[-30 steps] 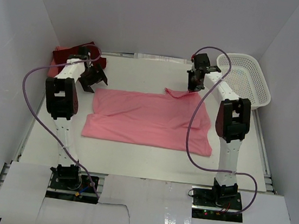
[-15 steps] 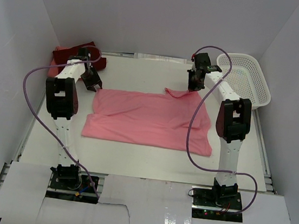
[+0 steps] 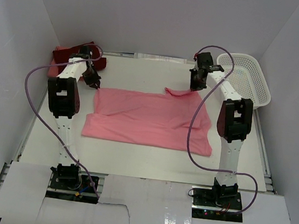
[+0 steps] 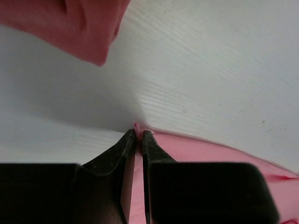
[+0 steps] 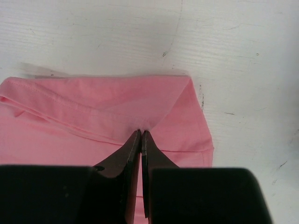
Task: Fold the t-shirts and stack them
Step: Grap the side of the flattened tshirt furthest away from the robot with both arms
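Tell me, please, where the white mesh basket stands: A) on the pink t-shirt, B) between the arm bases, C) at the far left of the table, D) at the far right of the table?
D: the white mesh basket stands far right, apart from the pink t-shirt.

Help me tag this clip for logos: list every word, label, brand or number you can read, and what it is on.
No text can be read in any view.
pink t-shirt: plain, no print or tag showing.
dark red t-shirt: plain where visible.
white basket: no label.
arm bases: any markings are too small to read.
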Controlling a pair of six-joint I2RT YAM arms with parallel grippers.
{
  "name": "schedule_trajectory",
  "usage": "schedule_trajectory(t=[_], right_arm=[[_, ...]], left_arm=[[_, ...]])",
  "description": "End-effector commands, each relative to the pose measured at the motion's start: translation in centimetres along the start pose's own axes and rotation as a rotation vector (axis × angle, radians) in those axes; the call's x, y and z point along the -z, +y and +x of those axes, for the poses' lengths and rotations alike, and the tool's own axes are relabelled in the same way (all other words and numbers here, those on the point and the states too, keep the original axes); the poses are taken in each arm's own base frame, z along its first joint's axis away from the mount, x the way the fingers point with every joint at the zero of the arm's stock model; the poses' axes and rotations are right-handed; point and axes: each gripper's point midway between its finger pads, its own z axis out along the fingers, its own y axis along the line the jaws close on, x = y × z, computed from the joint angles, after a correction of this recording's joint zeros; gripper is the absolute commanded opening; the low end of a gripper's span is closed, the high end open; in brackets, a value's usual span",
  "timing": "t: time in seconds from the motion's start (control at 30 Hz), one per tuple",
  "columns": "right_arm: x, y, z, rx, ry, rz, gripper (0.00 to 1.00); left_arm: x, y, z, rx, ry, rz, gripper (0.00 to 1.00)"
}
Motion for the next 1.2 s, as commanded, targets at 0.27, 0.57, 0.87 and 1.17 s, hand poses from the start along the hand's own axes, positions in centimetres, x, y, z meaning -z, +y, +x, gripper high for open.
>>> schedule_trajectory(t=[0.27, 0.57, 0.87, 1.17], right_arm=[[5.6, -2.0, -8.3, -0.043, -0.219, -0.040, 0.08], [7.0, -2.0, -8.2, -0.041, -0.226, -0.078, 0.08], [6.2, -1.8, -7.2, -0.039, -0.192, -0.096, 0.08], [5.9, -1.4, -6.7, -0.039, -0.179, -0.119, 0.08]], left_arm=[[3.8, -7.2, -5.3, -0.162, -0.211, 0.033, 0.25], [1.8, -4.8, -2.8, -0.180, -0.153, -0.065, 0.25], [2.0, -1.7, -1.8, -0.117, -0.111, -0.148, 0.57], [2.0, -0.8, -2.9, -0.120, -0.150, -0.207, 0.60]])
